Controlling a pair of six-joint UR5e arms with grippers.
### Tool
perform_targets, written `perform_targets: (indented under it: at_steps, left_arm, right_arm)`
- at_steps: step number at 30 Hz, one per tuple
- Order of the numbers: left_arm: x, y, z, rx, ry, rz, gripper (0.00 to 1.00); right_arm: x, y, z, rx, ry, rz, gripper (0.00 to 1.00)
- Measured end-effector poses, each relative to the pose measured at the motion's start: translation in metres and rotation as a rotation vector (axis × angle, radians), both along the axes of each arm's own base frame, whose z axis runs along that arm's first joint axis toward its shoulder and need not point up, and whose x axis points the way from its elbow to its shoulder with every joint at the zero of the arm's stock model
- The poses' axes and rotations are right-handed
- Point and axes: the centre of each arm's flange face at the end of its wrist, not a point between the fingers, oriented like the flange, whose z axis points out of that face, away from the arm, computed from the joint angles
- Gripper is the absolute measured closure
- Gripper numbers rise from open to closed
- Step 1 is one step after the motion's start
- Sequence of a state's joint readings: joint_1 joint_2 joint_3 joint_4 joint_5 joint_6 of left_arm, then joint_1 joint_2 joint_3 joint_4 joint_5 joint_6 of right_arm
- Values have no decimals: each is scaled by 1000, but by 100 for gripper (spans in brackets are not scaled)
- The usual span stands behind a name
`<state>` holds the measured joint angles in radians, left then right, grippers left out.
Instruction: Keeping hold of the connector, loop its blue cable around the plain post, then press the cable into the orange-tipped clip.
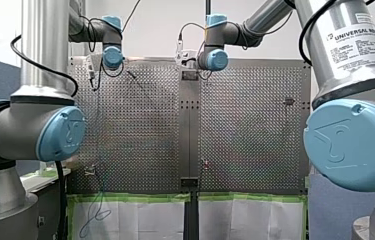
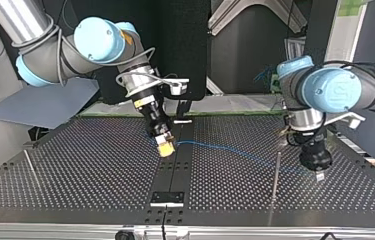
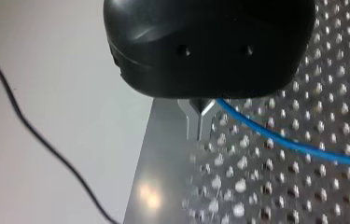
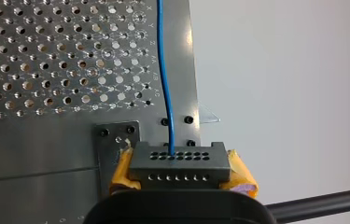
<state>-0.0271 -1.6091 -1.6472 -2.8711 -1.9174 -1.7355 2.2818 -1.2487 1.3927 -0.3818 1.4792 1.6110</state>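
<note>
Right pincer (image 2: pixel 166 146) shut tight, soft yellow pads (image 4: pixel 241 171) squeezing the connector (image 4: pixel 178 159): a dark boxy block dotted with small round holes. Thin smooth blue cable (image 4: pixel 164 79) straight out of it, over the shiny holey metal table (image 4: pixel 46 56).

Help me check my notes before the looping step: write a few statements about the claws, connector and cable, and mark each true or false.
1. My right claw holds the connector between yellow pads. True.
2. The connector lies loose on the table. False: it is gripped in my right claw, above the table.
3. My left claw has yellow pads too. False: it is black with bare metal fingers.
4. The blue cable leaves the connector and runs over the perforated table to my left claw. True.
</note>
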Motion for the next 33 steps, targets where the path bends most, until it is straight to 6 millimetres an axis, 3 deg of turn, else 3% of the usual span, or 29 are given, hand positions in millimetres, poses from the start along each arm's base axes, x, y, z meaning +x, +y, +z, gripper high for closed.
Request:
perform_targets:
  at_steps: [8,19,24,33]
  left_arm:
    - [6,3,0,21,-7,-41,100]
    - [31,13,-33,23,41,-37,100]
    - [39,26,-33,29,37,-26,100]
    - [50,23,-36,33,34,-103,100]
  right_arm:
    - [3,-4,-11,12,10,0,100]
    - [5,-9,-19,15,13,-2,100]
    - [6,-11,-23,11,13,4,100]
    - [15,-20,-40,15,18,11,100]
